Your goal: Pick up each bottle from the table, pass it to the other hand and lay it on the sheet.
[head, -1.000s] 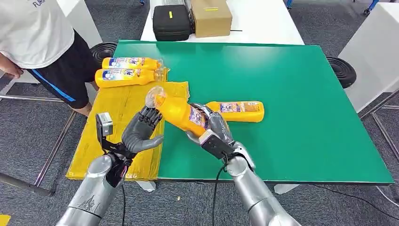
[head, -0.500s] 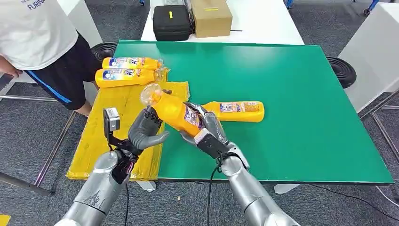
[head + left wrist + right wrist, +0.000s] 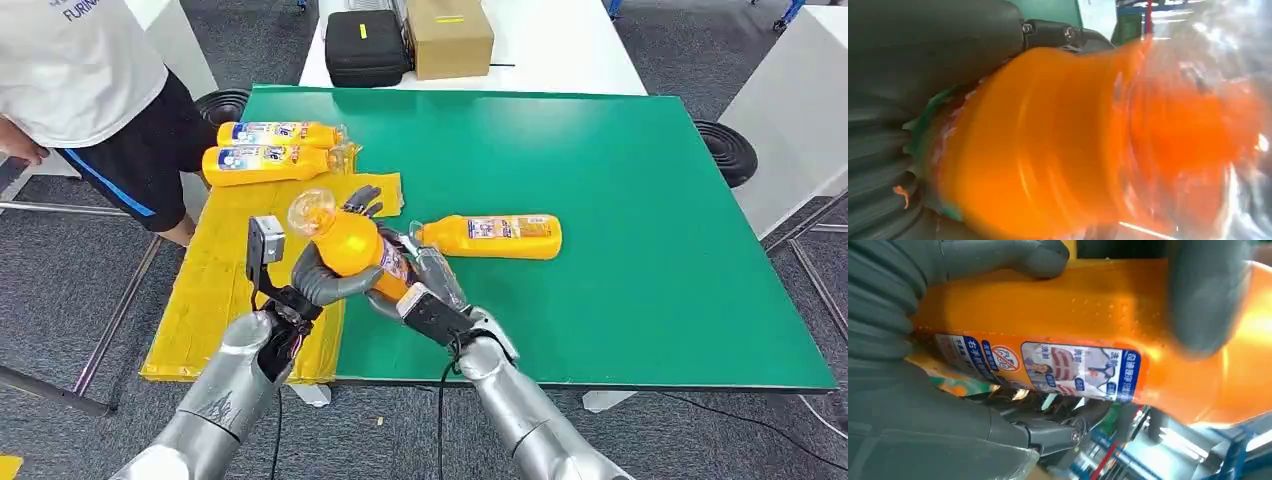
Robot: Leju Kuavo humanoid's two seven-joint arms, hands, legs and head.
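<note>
Passing now: right hand (image 3: 418,285) grips the orange bottle (image 3: 352,247) by its labelled lower body; left hand (image 3: 325,275) holds its fingers open behind the upper body, cap end tilting up beyond them toward the yellow sheet (image 3: 225,290).

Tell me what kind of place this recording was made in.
Probably an indoor robot lab or test room: a green work table on grey carpet, white tables around it, and a person standing by.
</note>
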